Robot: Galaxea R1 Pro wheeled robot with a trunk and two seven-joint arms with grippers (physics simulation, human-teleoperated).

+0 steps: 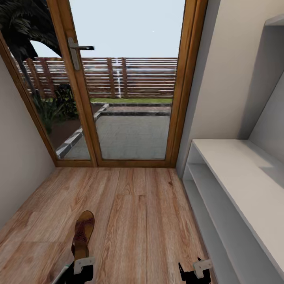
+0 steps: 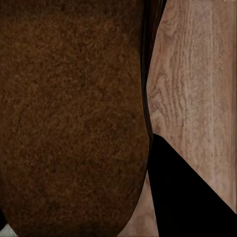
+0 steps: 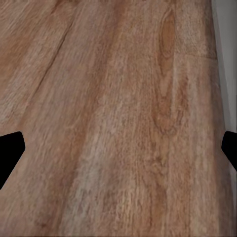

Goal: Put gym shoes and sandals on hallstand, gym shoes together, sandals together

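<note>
1. While the left hand (image 1: 81, 268) sits at the head view's bottom edge, a sandal (image 1: 82, 234) rises out of it toward 12 o'clock, heel end at the hand, toe away. In the left wrist view its brown sole (image 2: 74, 118) lies right against the camera with one dark finger (image 2: 187, 197) beside it, so I judge the hand clenched on the sandal.
2. Its long axis runs 6 to 12, nearly in line with the arm.
3. From this hand the rack (image 1: 236, 173) lies toward 2 o'clock, across bare floor; its top and open shelves hold nothing in view.
4. Nearer the rack, the right hand (image 1: 195, 272) is released, its fingers (image 3: 10, 153) spread wide over planks.
5. Seen from above, the sandal shows dark reddish woven straps over a tan insole.
</note>
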